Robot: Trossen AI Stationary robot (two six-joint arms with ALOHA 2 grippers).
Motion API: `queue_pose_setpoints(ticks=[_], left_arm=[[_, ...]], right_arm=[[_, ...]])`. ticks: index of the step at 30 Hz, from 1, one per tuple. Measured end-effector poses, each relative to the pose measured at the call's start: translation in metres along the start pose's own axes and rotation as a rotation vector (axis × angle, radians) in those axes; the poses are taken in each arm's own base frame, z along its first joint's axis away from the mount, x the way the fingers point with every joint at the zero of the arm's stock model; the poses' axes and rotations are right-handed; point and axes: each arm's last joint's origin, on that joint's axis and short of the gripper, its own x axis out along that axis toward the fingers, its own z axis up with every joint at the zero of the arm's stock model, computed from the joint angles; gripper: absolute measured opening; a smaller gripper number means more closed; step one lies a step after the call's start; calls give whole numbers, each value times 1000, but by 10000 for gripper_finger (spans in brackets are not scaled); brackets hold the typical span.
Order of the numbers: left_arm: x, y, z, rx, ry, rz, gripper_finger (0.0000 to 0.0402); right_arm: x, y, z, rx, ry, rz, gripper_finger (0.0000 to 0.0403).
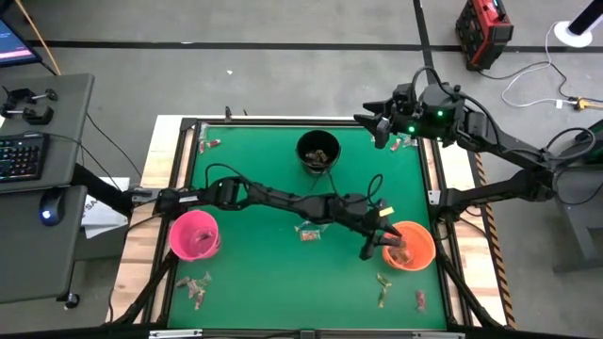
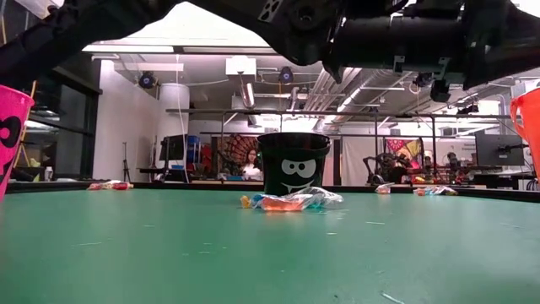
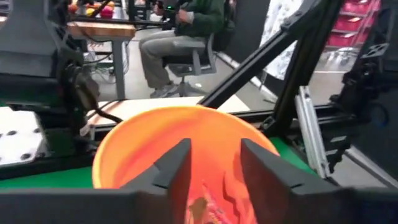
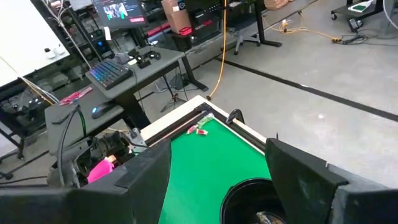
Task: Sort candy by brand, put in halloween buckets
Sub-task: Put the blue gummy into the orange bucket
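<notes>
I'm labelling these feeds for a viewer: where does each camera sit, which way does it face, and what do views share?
High: overhead, straight down; both arms, left tool at the orange bucket.
Low: table height, facing the black bucket; arms overhead.
Left wrist: looks past open fingers into the orange bucket.
Right wrist: raised, past open fingers over the black bucket.
Shared: the black bucket appears in high, low and right wrist.
</notes>
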Motion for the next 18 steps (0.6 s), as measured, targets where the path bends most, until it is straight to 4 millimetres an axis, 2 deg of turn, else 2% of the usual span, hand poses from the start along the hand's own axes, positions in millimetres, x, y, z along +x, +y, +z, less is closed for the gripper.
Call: queue_pose_setpoints(ticks=[2, 6, 10, 14, 18], left_arm=[[-1, 0, 3, -2, 8, 9, 159], [-21, 3, 31, -32, 110, 29, 192], [-61, 8, 69, -9, 304, 54, 199], [-104, 6, 91, 24, 525, 49, 199], [-141, -12, 104, 16, 706, 9, 199]], right_arm=[[0, 0, 0, -10, 0, 0, 254], [0, 0, 0, -16, 0, 1, 254], [0, 0, 0, -33, 1, 2, 254], [0, 0, -2, -54, 17, 2, 254], [0, -1, -4, -70, 42, -6, 254]])
